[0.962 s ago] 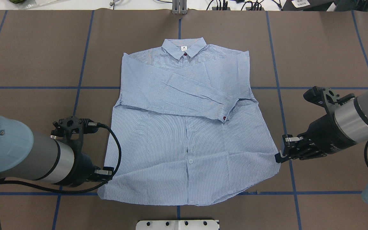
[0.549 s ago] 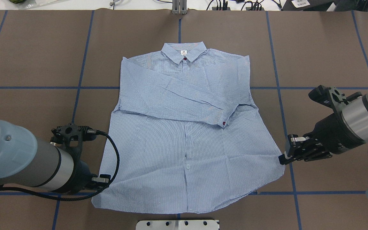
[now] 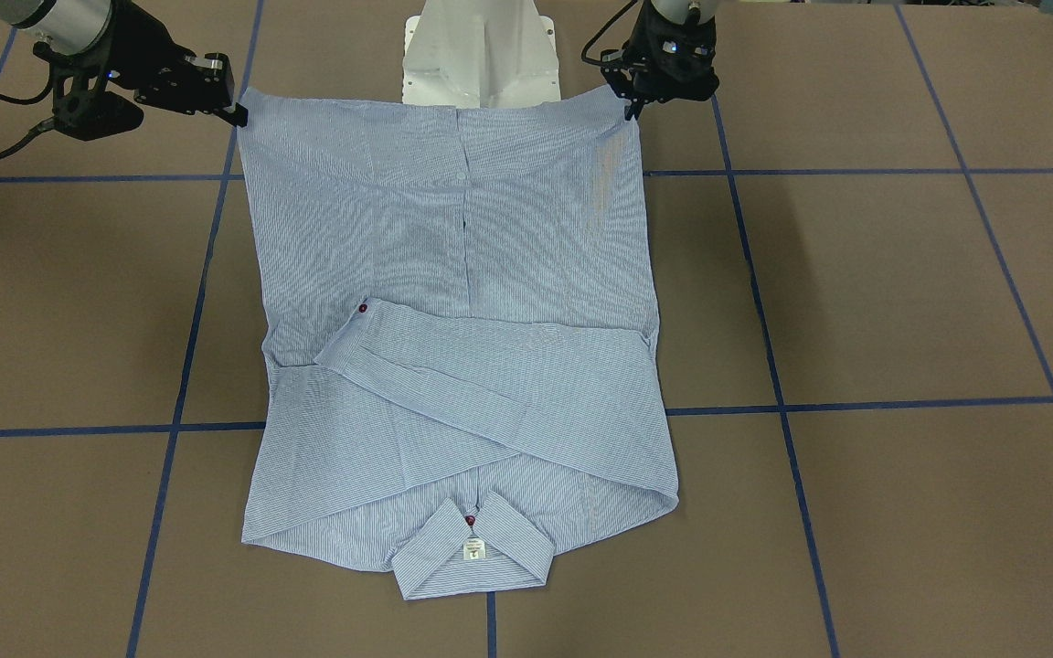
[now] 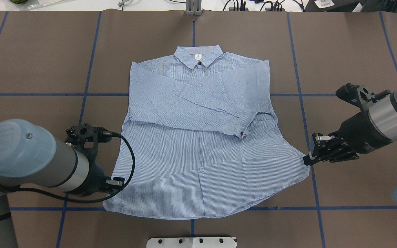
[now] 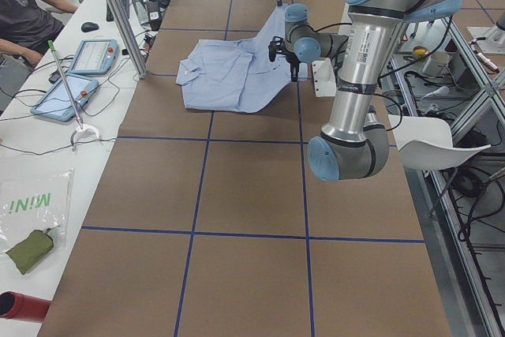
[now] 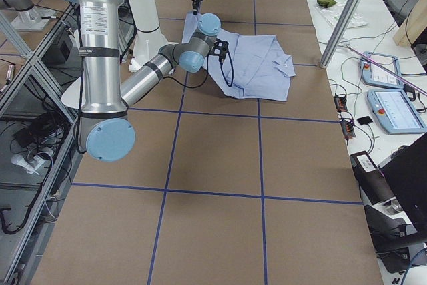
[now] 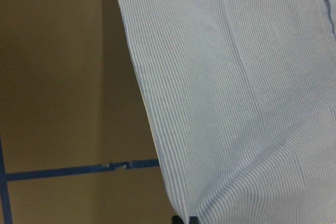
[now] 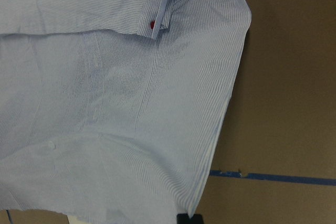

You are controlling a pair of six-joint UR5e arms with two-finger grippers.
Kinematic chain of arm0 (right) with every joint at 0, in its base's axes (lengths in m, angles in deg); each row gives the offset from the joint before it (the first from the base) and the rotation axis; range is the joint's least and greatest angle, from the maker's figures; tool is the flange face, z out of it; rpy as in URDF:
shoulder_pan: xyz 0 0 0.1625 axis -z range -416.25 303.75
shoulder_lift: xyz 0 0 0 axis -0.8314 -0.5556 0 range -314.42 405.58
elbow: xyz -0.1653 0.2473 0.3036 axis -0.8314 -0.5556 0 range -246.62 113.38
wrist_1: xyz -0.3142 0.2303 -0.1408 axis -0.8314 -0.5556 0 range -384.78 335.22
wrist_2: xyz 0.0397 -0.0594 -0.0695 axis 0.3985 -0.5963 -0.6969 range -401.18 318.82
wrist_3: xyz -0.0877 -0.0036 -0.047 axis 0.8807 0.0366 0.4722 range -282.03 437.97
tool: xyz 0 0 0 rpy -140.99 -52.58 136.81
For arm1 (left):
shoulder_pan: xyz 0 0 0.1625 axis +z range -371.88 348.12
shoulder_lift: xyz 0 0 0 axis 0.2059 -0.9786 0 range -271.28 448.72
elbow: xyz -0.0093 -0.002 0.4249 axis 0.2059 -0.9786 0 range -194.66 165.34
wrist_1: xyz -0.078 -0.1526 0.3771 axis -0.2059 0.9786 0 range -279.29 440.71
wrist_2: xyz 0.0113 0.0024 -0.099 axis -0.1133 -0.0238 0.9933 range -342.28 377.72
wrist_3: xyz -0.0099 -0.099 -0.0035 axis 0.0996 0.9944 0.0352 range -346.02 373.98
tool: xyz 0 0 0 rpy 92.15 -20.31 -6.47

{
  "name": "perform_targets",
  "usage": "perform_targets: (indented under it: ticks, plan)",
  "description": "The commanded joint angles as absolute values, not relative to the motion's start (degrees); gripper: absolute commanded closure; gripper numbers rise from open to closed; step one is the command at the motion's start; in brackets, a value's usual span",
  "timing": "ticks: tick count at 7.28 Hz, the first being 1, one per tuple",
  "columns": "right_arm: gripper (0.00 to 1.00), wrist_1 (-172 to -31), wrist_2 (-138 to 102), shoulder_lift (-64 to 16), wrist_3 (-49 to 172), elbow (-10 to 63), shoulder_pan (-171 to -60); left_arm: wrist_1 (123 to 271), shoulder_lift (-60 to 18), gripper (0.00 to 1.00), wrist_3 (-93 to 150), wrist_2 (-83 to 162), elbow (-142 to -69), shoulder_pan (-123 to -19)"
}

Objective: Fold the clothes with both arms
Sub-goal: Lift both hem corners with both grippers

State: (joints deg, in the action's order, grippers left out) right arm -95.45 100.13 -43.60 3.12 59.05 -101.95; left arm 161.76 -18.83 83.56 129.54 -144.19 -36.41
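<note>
The light blue striped shirt [image 4: 198, 155] lies face up on the brown table [image 4: 29, 51], collar [image 4: 198, 55] at the far side and both sleeves folded across the chest. A red cuff button [image 4: 242, 133] shows. My left gripper [image 4: 115, 183] is shut on the near left hem corner. My right gripper [image 4: 307, 160] is shut on the near right hem corner. In the front-facing view the left gripper [image 3: 632, 108] and the right gripper [image 3: 236, 114] hold the hem [image 3: 453, 114] raised and stretched between them. The wrist views show striped cloth [image 7: 236, 103] and more of it [image 8: 115, 103] running into the fingers.
The white pedestal base [image 4: 191, 242] sits at the near table edge, partly behind the raised hem. Blue tape lines [image 4: 88, 69] grid the brown cover. A side bench with tablets [image 5: 79, 76] and a seated person [image 5: 24, 5] flanks the table.
Both grippers first pulled the hem corners toward the robot, then moved away from it again, still shut on the corners. The shirt slid slightly nearer and its hem now bows between them.
</note>
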Motion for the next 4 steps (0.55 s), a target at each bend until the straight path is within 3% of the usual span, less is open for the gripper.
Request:
perform_targets:
  ticks: [1,4]
  plan:
    - [1.00,-95.45,100.06,-43.02,4.75,57.14,-103.53,161.91,-20.18,1.00,78.87,129.69,-140.97,-41.05]
    - [1.00,-95.45,100.32,-36.80,4.75,51.09,-107.30,165.49,-20.53,1.00,74.99,129.69,-137.55,-44.66]
